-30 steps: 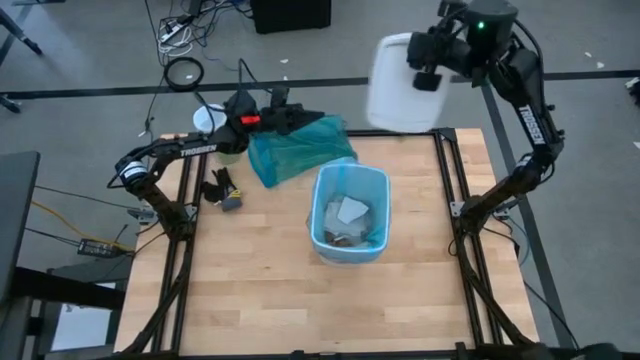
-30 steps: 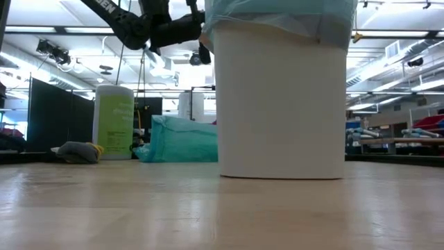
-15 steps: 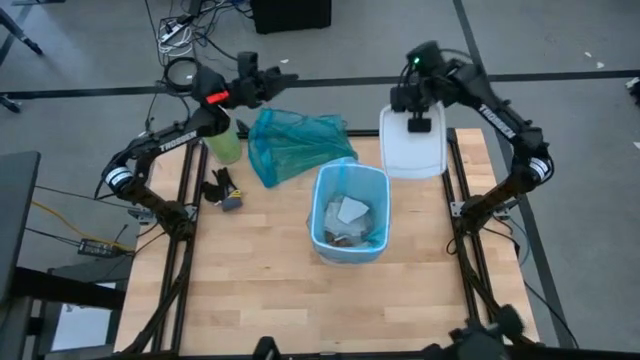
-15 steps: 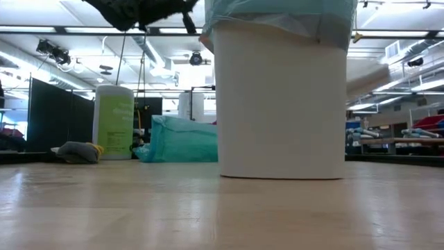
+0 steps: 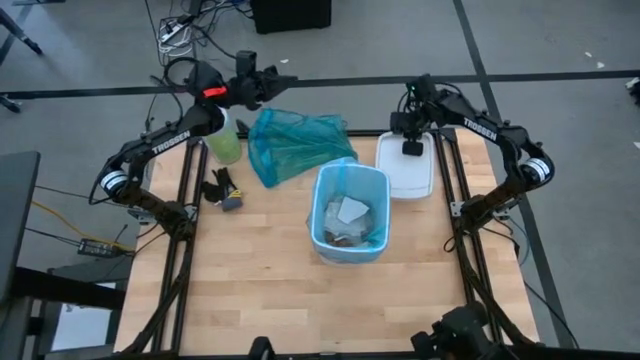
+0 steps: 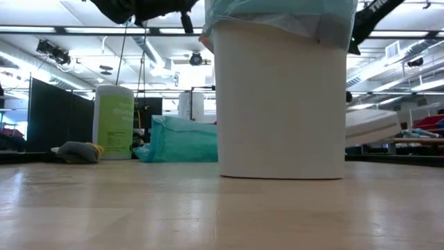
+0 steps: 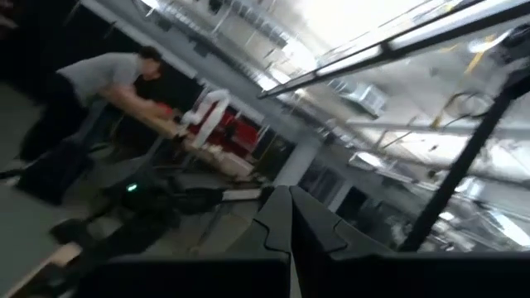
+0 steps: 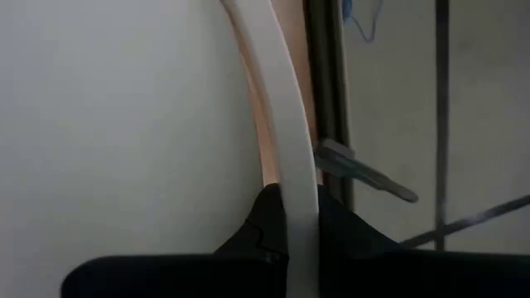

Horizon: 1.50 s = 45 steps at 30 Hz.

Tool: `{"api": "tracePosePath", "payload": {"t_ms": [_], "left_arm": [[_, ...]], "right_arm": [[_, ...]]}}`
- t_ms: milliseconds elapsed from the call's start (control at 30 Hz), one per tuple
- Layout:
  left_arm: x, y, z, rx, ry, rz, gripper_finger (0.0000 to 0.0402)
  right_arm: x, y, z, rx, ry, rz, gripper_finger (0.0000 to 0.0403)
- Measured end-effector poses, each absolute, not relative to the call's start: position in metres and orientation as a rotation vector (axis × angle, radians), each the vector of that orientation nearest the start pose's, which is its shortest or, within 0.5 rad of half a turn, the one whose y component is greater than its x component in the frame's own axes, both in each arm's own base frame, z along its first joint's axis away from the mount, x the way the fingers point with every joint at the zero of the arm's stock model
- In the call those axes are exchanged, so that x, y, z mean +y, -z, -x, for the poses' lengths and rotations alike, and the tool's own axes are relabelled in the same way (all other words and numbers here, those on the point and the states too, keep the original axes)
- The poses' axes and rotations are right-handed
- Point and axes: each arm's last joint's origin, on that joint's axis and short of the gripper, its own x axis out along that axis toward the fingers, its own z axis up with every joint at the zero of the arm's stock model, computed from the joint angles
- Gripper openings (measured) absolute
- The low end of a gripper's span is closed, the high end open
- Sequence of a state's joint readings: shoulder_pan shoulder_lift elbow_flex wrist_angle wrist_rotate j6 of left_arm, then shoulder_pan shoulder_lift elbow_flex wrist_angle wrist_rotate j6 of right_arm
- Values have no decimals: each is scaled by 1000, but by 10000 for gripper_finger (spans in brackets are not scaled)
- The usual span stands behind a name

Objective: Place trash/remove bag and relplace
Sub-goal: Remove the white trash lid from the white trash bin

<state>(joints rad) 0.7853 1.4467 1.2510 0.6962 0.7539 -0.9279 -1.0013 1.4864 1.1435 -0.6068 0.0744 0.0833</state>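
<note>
Lining the white plastic bin (image 5: 348,214) near the middle of the wooden surface (image 5: 250,290), the thin sky-blue translucent bag (image 5: 350,172) is folded over the rim, with crumpled white and brown trash (image 5: 348,222) inside. It is judged light, soft, slippery and easily torn; the folded rim edge looks the best place to take hold. The right hand (image 5: 411,137) is clamped on the edge of a flat white plastic lid (image 5: 404,176) at the surface's far right. The left hand (image 5: 281,80) is raised beyond the far edge, pinched shut on nothing. Only the high view shows the trash; the right wrist view shows the clamp on the lid's rim, and the low view shows the lid tilted.
</note>
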Motion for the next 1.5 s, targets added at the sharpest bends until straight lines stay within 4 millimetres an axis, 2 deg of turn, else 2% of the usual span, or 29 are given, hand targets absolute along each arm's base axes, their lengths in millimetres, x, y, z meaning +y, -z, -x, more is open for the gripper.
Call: {"api": "tracePosePath", "payload": {"t_ms": [200, 267, 433, 533, 667, 767, 900, 1000, 1200, 1300, 1400, 1500], "left_arm": [[214, -408, -242, -257, 72, 518, 6], [214, -408, -242, -251, 72, 450, 6], [213, -407, -242, -236, 93, 359, 6], [214, -410, -241, -221, 106, 353, 11], [220, -423, -232, -180, 111, 362, 16], [224, -430, -227, -138, 100, 365, 18], [225, -434, -225, -127, 104, 363, 18], [225, -433, -225, -120, 111, 369, 19], [226, -427, -225, -78, 102, 396, 19], [226, -425, -226, -64, 99, 415, 19], [226, -421, -226, -31, 90, 460, 19], [225, -414, -228, 21, 84, 514, 19]], "right_arm": [[-263, -239, -147, 834, 1063, -550, 30], [-266, -238, -144, 818, 1075, -554, 64], [-268, -239, -140, 823, 1076, -544, 182], [-274, -252, -140, 769, 1101, -544, 244], [-283, -280, -142, 673, 1126, -522, 290], [-287, -298, -144, 612, 1118, -493, 301], [-286, -296, -143, 619, 1123, -513, 296], [-284, -283, -142, 655, 1120, -533, 289], [-272, -238, -136, 751, 1104, -598, 282], [-263, -217, -133, 772, 1021, -677, 281], [-257, -206, -128, 791, 952, -805, 281], [-257, -203, -130, 674, 889, -910, 281]]}}
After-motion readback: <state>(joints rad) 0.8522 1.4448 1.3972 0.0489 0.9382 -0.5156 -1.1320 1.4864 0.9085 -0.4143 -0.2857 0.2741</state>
